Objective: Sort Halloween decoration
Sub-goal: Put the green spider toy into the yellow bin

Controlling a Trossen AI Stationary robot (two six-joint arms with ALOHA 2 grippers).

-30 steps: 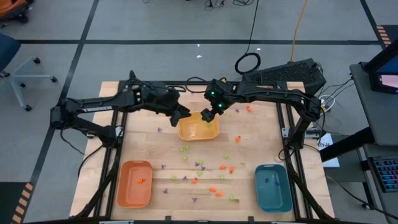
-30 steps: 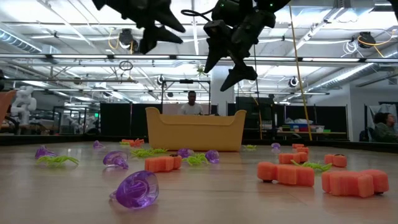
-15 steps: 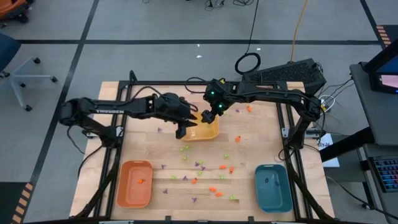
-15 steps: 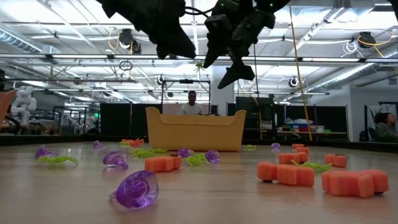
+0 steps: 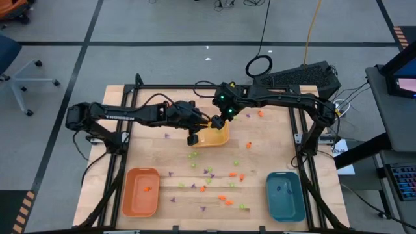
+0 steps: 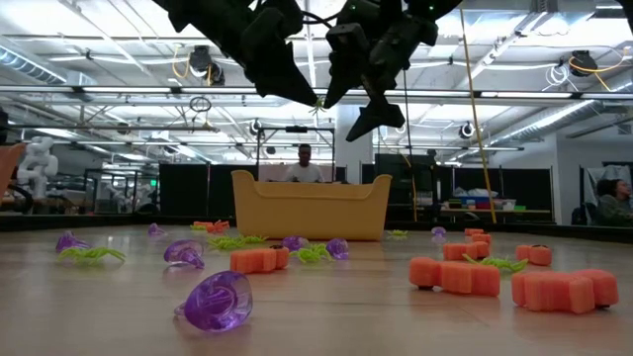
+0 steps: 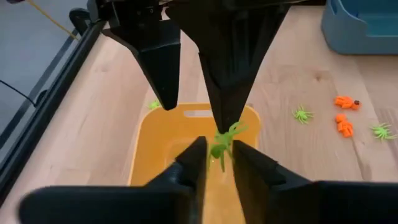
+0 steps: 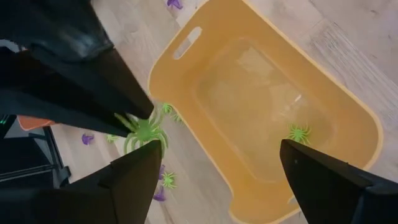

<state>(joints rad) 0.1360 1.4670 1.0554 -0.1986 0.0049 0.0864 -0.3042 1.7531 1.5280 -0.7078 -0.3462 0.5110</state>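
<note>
While over the yellow tray, left gripper pinches a green spider. Right gripper gapes wide at its 1 o'clock.

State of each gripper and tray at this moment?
left gripper: shut on green spider, over the yellow tray.
right gripper: open, empty, over the yellow tray.
yellow tray: upright, another spider inside.
orange tray: upright, one orange piece inside.
teal tray: upright, contents unclear.
</note>
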